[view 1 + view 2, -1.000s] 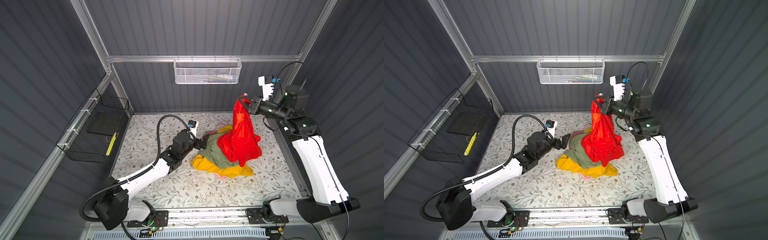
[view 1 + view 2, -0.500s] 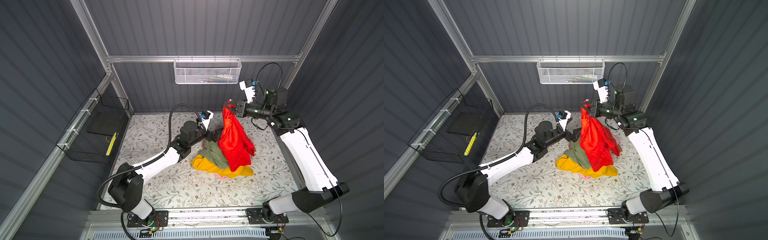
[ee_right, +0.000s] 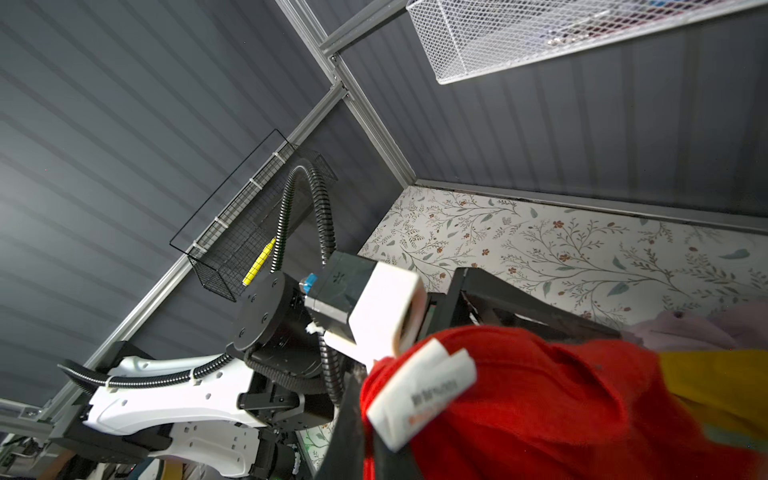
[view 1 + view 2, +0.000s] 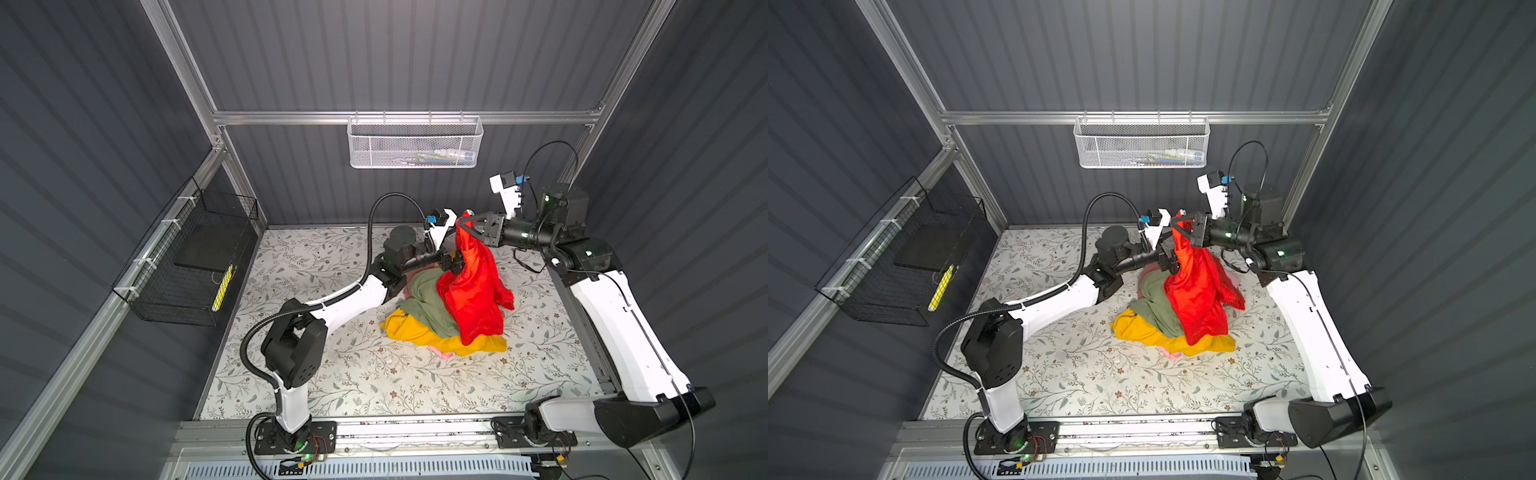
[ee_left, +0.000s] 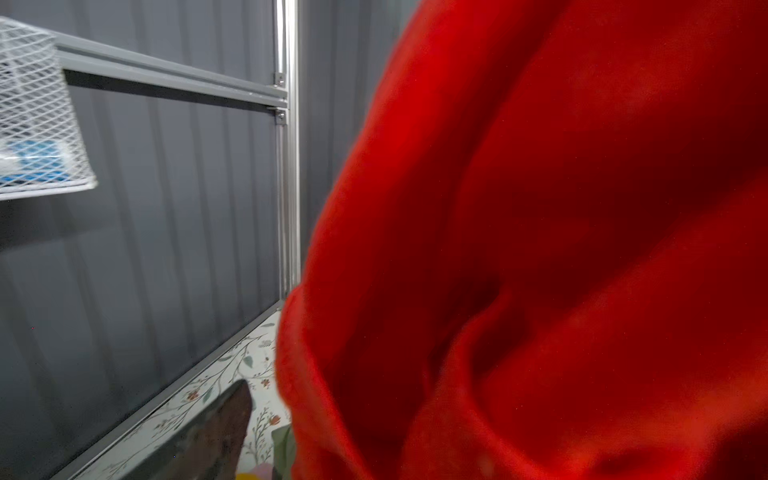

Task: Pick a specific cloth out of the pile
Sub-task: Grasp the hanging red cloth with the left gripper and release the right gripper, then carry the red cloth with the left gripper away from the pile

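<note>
the pile of green, yellow and pink cloths sits toward 2 o'clock of the table's middle. the cloth, bright red, hangs tent-like over it, top corner up at 12 o'clock, lower folds draped on the heap. the right gripper is clamped on that top corner. the left gripper, jaws apart, noses in at the cloth's 10 o'clock edge, gripping nothing. i'd call it picked but not freed: it needs carrying clear. all round, dark grey ribbed walls, then the floral table, a black wire basket at 9 o'clock, a white mesh basket at 12.
</note>
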